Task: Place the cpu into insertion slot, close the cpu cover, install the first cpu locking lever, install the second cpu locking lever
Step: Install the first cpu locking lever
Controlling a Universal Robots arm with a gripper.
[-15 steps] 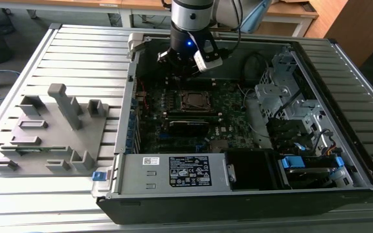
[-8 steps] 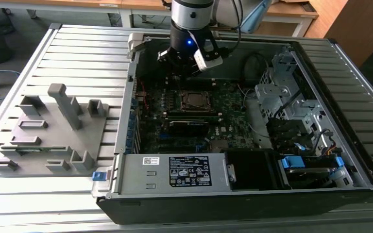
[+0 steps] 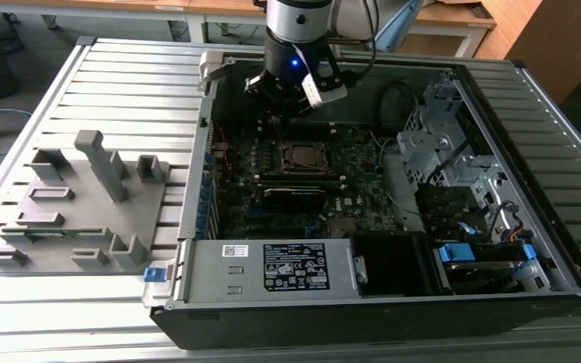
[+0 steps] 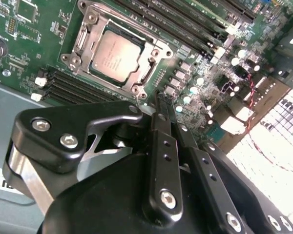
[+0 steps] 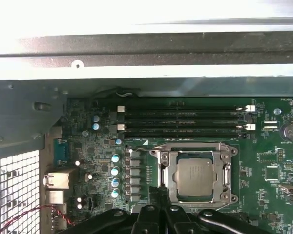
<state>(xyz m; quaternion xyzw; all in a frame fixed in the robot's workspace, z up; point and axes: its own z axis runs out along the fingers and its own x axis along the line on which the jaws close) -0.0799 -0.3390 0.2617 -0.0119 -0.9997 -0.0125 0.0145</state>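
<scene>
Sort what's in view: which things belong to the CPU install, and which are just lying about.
Job in hand: small flat square grey-brown metallic cpu; thin silver metal square cpu cover framing it; black claw close by.
Lying about: long black memory slots; grey plastic parts fixture; silver labelled power-supply box.

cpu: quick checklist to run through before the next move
1. cpu lying flat in the insertion slot: ok.
2. cpu cover down around the cpu: ok.
3. Both locking levers latched: cannot tell.
4. tool shut with nothing in it: ok.
5. tool clear of the cpu cover: cannot tell; its tip sits just beside the cover's edge in both wrist views.
</scene>
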